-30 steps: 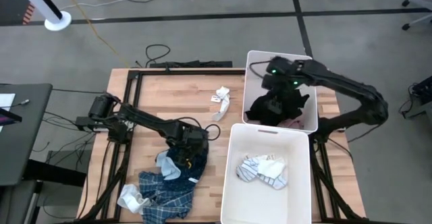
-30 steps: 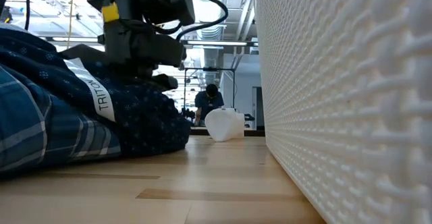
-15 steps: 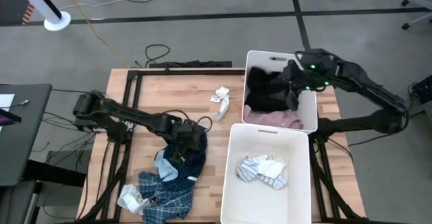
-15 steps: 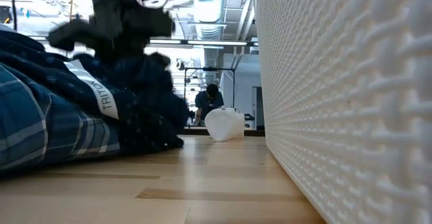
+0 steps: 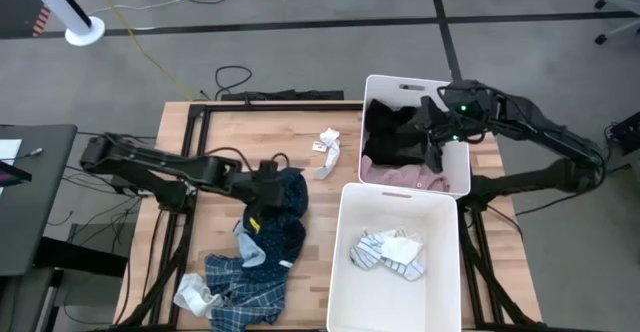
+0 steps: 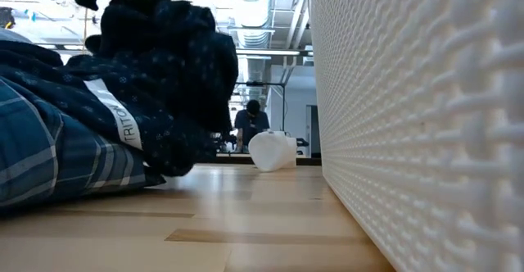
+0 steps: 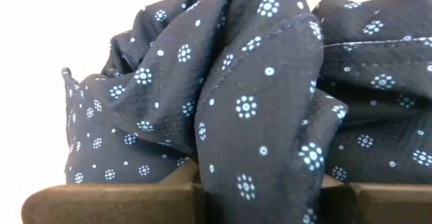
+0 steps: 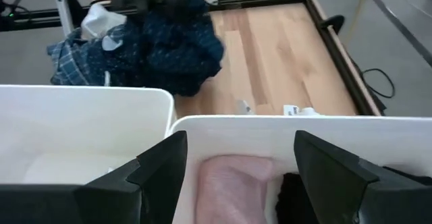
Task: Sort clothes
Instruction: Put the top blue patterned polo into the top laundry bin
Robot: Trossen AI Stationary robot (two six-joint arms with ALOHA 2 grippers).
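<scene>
The left gripper (image 5: 262, 190) is closed on the navy dotted piece (image 5: 283, 200) and holds a bunch of it above the table (image 5: 225, 132). In the left wrist view the cloth fills the gap between the fingers (image 7: 111, 200), and in the low view the raised part hangs over the rest of the pile. The lower part of the piece lies on the blue plaid shirt (image 5: 240, 287), which is spread at the near left of the table with a white sock (image 5: 192, 294) at its edge. Another white sock (image 5: 327, 150) lies alone, between the pile and the far bin (image 5: 415, 87).

The right gripper (image 5: 440, 137) hangs over the right side of the far bin with its fingers (image 8: 158, 166) wide apart and nothing between them. In that bin are the black shirt (image 5: 395, 137) and the pink piece (image 5: 405, 177). The near bin (image 5: 345, 272) holds the striped socks (image 5: 392, 254).

I judge that the step in hand is the picking of the navy piece, while the right arm has finished a drop. The next move needs the piece lifted fully free of the plaid shirt, so that the shirt is not dragged, and then carried right over a bin wall. The cloth hangs long, so it may catch on the rim.
</scene>
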